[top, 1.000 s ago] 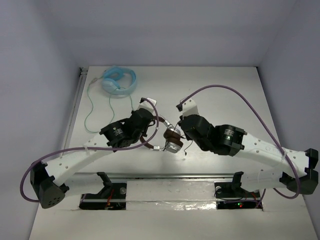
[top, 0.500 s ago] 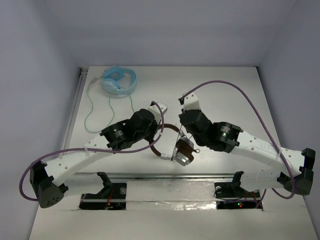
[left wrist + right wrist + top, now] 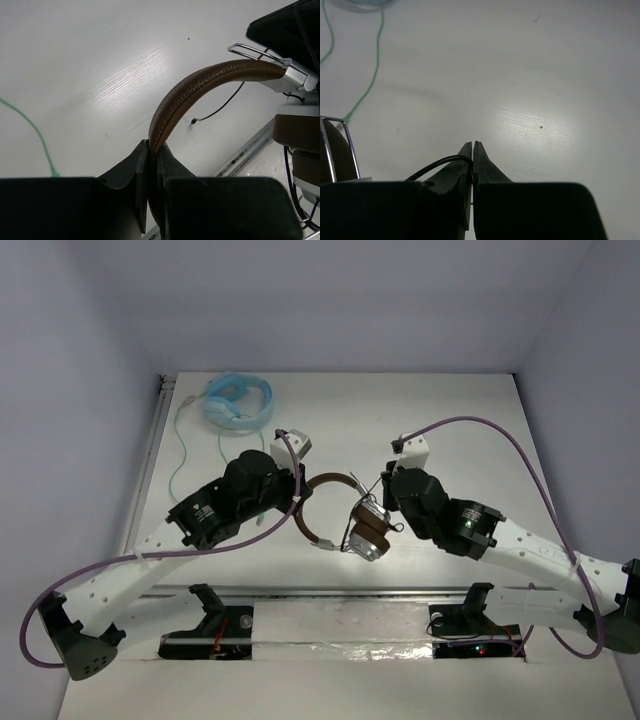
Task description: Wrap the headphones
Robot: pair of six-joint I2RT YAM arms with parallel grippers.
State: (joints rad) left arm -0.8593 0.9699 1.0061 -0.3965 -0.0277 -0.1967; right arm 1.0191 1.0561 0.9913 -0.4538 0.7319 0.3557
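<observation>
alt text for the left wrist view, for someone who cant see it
The left hand is shut on the brown headband of the headphones, which arches up and right to a silver slider and brown earcup at the right edge. Behind it is a white table with a thin black cable and a pale green cable at left.

**Legible text: none**

Small printed labels sit on the left arm's motor housing [image 3: 207, 512] and the right arm's motor housing [image 3: 470, 524], but the lettering is too small to read. The headphones [image 3: 370, 536] show no readable brand in any view.
</observation>
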